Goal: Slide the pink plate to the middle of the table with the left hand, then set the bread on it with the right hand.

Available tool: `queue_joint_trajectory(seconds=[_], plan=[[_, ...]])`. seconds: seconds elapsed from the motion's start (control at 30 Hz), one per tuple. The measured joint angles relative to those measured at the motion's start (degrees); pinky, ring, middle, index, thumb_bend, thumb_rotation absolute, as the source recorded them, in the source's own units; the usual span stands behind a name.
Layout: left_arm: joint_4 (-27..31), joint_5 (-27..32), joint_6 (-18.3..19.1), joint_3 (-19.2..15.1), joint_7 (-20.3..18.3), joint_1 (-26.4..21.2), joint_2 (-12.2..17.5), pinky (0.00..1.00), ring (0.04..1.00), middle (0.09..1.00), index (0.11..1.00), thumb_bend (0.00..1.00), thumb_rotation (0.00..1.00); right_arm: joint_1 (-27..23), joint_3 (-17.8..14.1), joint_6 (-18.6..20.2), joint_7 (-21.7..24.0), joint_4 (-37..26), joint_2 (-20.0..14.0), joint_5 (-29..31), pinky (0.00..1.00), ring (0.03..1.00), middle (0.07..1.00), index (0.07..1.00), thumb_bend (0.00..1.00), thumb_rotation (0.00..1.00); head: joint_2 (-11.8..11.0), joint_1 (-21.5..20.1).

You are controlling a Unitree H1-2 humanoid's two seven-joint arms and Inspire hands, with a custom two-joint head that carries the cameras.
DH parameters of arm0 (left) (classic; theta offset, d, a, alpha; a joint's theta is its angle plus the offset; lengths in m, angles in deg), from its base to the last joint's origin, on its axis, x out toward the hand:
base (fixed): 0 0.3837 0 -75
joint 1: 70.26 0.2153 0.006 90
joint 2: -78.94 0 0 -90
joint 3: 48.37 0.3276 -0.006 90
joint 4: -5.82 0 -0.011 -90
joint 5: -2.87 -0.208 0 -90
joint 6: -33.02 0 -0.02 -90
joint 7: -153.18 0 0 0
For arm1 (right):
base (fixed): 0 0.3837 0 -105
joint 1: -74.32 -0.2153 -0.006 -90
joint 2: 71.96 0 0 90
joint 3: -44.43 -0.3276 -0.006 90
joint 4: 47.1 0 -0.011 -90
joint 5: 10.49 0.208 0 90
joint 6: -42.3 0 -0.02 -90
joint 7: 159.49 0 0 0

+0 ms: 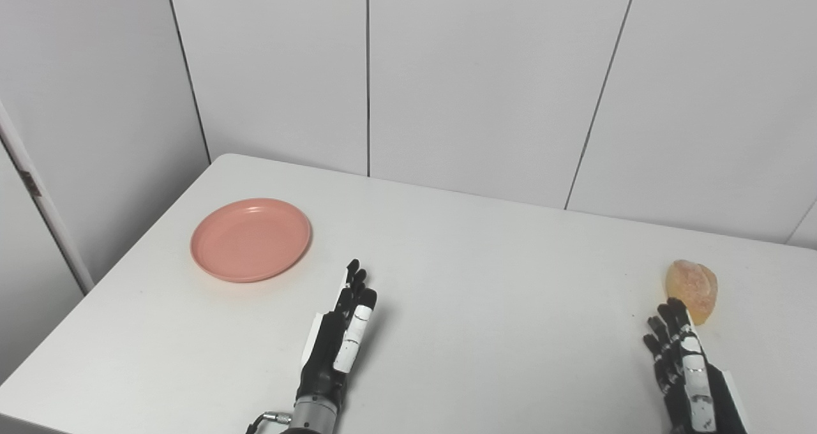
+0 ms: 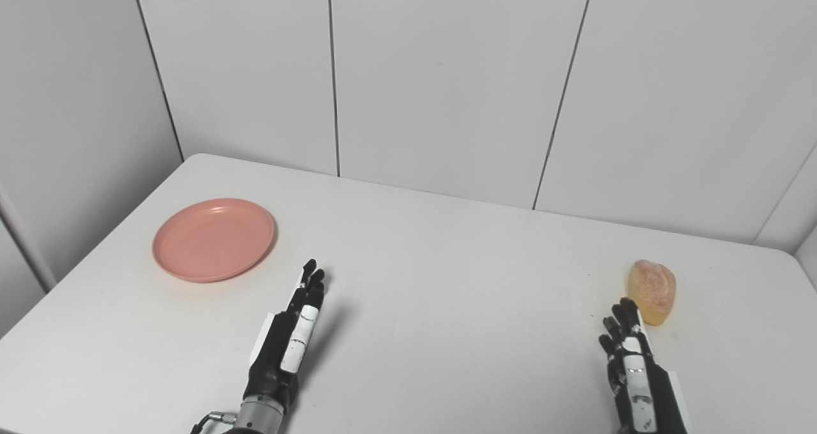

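Note:
The pink plate lies flat and bare on the left part of the white table. A small golden bread roll stands near the table's right side. My left hand is open, fingers stretched out above the table, to the right of and nearer than the plate, a short gap away from it. My right hand is open too, its fingers pointing up at the bread and ending just short of the roll's near side. Neither hand holds anything.
White wall panels close off the table's far edge. The table's left edge runs diagonally just left of the plate. A wide bare stretch of tabletop lies between the two hands.

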Motion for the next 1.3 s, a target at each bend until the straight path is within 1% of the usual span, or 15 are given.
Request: queue_joint_trajectory(seconds=[0.1,0.13,0.3,0.4,0.47,0.53,0.63,0.7,0.77,0.83,0.9,1.0,1.1,1.17,1.3], plan=[[-0.37,0.01,-0.53,0.14,-0.03,-0.21,0.00,1.00,1.000,1.000,1.000,0.78,0.96,-0.19,-0.03,-0.04,0.03,0.39,-0.01,-0.14,1.00,0.997,1.000,0.993,0.76,0.89,-0.01,0.00],[-0.50,0.01,-0.63,0.18,-0.04,-0.27,0.00,1.00,1.000,1.000,1.000,0.77,0.96,-0.30,-0.05,-0.09,0.03,0.62,-0.01,-0.24,1.00,0.995,1.000,0.995,0.75,0.89,-0.97,0.00],[-0.73,1.34,-0.89,0.09,-0.50,-0.39,0.00,1.00,1.000,1.000,1.000,0.77,0.96,-0.89,-0.11,-0.30,0.04,1.61,-0.01,-0.35,1.00,0.992,1.000,1.000,0.74,0.88,-1.76,-0.79],[-0.73,2.40,-0.89,-0.10,-0.80,-0.44,0.00,1.00,1.000,1.000,1.000,0.79,0.96,-1.01,-0.11,-0.74,0.05,1.80,0.04,-0.36,1.00,0.991,1.000,1.000,0.73,0.88,-1.85,-1.14],[-0.66,3.24,-0.83,-0.45,-0.82,-0.52,-0.10,1.00,1.000,1.000,1.000,0.84,0.95,-1.08,-0.11,-1.06,0.05,1.91,0.16,-0.46,1.00,0.983,1.000,0.994,0.73,0.87,-1.85,-1.23],[-0.39,4.42,-0.56,-0.98,-0.85,-0.69,-0.19,1.00,1.000,1.000,1.000,0.89,0.94,-1.08,-0.07,-1.32,0.04,1.91,0.23,-0.76,1.00,0.980,1.000,0.994,0.74,0.87,-1.85,-1.23],[-0.19,8.18,-0.02,-2.37,-1.86,-1.21,-0.16,1.00,1.000,1.000,1.000,0.90,0.91,-1.05,0.09,-1.56,0.00,1.91,0.30,-1.64,1.00,0.982,1.000,0.990,0.73,0.87,-1.77,-1.06],[0.19,11.26,1.79,-3.59,-2.61,-2.13,0.07,1.00,1.000,1.000,1.000,0.90,0.91,-1.03,0.02,-1.82,-0.24,1.84,0.54,-1.97,1.00,0.974,0.993,0.977,0.72,0.85,-1.77,-1.06],[1.93,13.26,4.13,-4.72,-2.73,-3.67,0.89,1.00,1.000,1.000,1.000,0.87,0.92,-1.03,-0.28,-2.16,-0.94,1.80,0.98,-2.09,1.00,0.966,0.987,0.970,0.71,0.84,-1.85,-1.06],[3.12,13.87,4.58,-5.61,-2.89,-5.60,1.96,1.00,1.000,1.000,1.000,0.85,0.93,-1.04,-0.67,-2.20,-1.28,1.83,1.22,-2.11,1.00,0.962,0.984,0.968,0.70,0.84,-2.11,-1.14],[3.65,13.86,5.15,-6.50,-2.94,-8.04,3.37,1.00,1.000,1.000,1.000,0.85,0.93,-1.09,-1.01,-2.36,-1.52,1.91,1.46,-2.07,1.00,0.961,0.982,0.968,0.69,0.84,-2.21,-1.23],[3.70,13.56,5.23,-7.83,-2.86,-12.25,5.74,1.00,0.987,0.995,0.983,0.84,0.91,-1.11,-1.28,-2.41,-1.60,1.91,1.60,-2.06,1.00,0.955,0.974,0.967,0.69,0.84,-2.21,-1.41],[3.70,11.74,4.91,-8.98,-2.53,-15.41,7.65,1.00,0.967,0.979,0.961,0.86,0.90,-1.12,-1.35,-2.40,-2.23,1.84,1.73,-2.32,1.00,0.955,0.970,0.963,0.69,0.84,-2.21,-1.76],[3.70,11.05,4.73,-9.59,-2.42,-16.27,8.58,0.99,0.941,0.951,0.933,0.87,0.87,-1.11,-1.44,-2.39,-2.77,1.73,1.83,-2.46,0.99,0.947,0.962,0.955,0.69,0.82,-2.12,-1.94],[3.71,10.37,4.56,-11.00,-2.08,-17.56,9.68,0.97,0.908,0.923,0.905,0.85,0.88,-1.10,-1.42,-2.36,-3.49,1.69,1.83,-2.67,0.98,0.948,0.959,0.953,0.70,0.81,-2.03,-2.11]])
